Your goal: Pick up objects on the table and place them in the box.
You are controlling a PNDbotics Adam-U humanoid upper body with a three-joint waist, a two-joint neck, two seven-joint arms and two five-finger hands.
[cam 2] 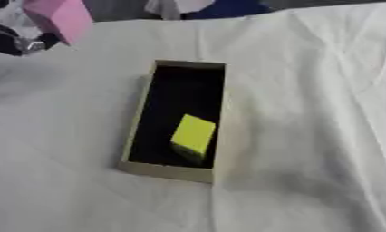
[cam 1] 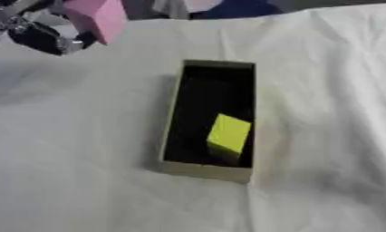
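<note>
A pink block (cam 1: 99, 17) hangs in the air at the upper left, held by my left hand (cam 1: 39, 36), whose black fingers curl round its lower side. The tan box (cam 1: 174, 122) with a dark inside lies in the middle of the white cloth, its long side running away from me. A yellow-green block (cam 1: 229, 134) lies tilted inside the box at its near end. The pink block is up and to the left of the box, well apart from it. My right hand shows in neither view.
A white wrinkled cloth (cam 1: 323, 90) covers the whole table. Blue and white fabric (cam 2: 220, 8) shows beyond the table's far edge.
</note>
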